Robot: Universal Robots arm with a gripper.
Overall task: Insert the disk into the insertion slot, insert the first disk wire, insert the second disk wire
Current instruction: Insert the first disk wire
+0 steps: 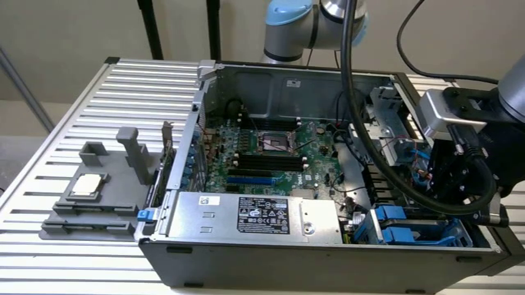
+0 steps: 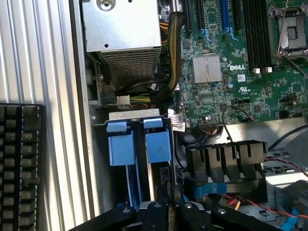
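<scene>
Gripper (image 2: 169,199), pressed together, near insertion slot (image 2: 134,115); black plastic block (image 2: 226,159) just beside.

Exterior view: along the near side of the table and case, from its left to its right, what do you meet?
From the left: grey holder block with a chip → blue latch → silver power-supply box → drive cage with blue fittings.

**Drive bay, as it sits**

The boxy grey metal drive cage with blue plastic fittings (image 2: 134,114) is in the near corner of the open case, on the exterior view's right. The flat silver-grey hard drive in its bright blue plastic carrier (image 2: 158,144) stands on edge inside the cage, blue tab end showing, just beside a second blue carrier (image 2: 120,147). The label's hidden.
</scene>
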